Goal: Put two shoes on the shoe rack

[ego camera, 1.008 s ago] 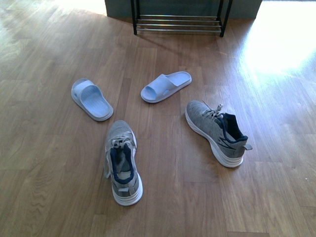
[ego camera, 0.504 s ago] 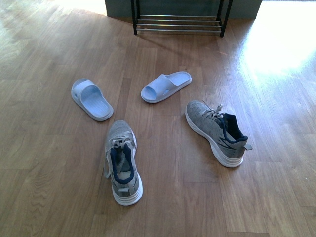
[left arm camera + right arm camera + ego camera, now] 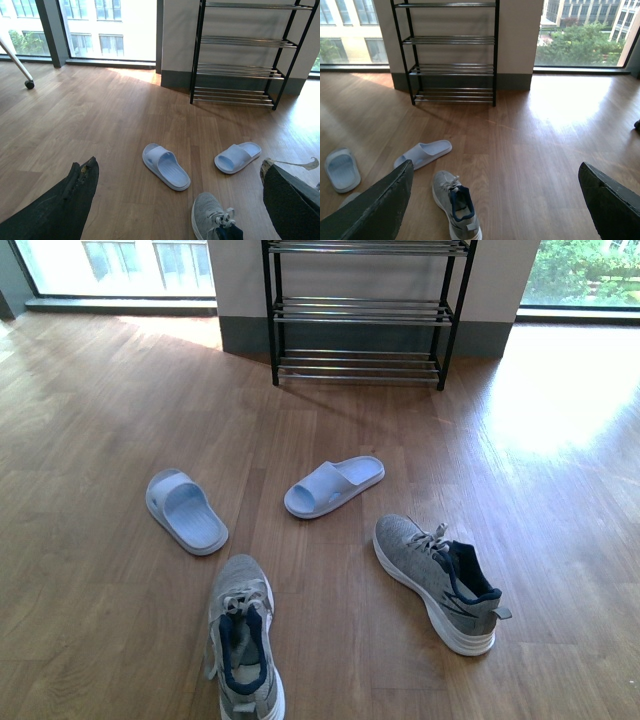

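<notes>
Two grey knit sneakers lie on the wood floor. The left shoe [image 3: 243,652] is at the front edge of the front view, toe pointing away. The right shoe [image 3: 436,580] lies to its right, toe pointing up-left. The black shoe rack [image 3: 358,310] with chrome rod shelves stands against the far wall. In the left wrist view the left gripper [image 3: 177,200] is open, high above the floor, with the left shoe's toe [image 3: 211,220] between its fingers. In the right wrist view the right gripper [image 3: 495,200] is open, the right shoe [image 3: 455,204] low between its fingers. Neither gripper shows in the front view.
Two pale blue slides lie between the sneakers and the rack: one at the left [image 3: 185,511], one nearer the middle [image 3: 333,486]. Windows flank the grey wall behind the rack. A white wheeled leg [image 3: 17,62] stands far left in the left wrist view.
The front view has tilted up: the rack now shows three shelves, and the shoes and slides sit lower in the picture. The objects themselves have not moved.
</notes>
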Motion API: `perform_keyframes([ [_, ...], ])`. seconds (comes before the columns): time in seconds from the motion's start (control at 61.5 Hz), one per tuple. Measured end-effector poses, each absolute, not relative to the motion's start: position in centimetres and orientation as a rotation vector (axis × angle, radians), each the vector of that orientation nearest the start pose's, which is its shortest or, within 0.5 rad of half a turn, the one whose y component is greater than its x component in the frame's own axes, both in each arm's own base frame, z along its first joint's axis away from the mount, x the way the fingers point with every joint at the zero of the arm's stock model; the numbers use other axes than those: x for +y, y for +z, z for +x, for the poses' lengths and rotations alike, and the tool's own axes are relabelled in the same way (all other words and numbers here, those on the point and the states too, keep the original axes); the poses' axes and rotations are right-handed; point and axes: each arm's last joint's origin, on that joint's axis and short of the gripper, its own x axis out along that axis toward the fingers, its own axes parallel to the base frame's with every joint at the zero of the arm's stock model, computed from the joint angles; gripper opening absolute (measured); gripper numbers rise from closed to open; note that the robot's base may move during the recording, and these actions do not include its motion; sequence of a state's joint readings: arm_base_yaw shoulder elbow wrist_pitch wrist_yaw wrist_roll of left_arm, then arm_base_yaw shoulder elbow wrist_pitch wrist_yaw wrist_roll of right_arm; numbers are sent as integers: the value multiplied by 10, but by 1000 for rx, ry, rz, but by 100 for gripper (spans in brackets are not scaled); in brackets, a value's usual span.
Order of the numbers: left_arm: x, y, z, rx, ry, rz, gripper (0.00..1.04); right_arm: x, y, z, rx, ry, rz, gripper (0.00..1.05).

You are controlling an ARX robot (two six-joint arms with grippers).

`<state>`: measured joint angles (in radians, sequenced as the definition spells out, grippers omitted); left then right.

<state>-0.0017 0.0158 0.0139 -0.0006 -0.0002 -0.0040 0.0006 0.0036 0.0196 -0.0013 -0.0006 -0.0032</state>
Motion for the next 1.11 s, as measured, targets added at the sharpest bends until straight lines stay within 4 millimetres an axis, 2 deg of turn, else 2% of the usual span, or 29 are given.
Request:
perform_keyframes([
  [1.105,0,167,98,2,-2,-4,95,0,170,97,-16,1,-4,96],
])
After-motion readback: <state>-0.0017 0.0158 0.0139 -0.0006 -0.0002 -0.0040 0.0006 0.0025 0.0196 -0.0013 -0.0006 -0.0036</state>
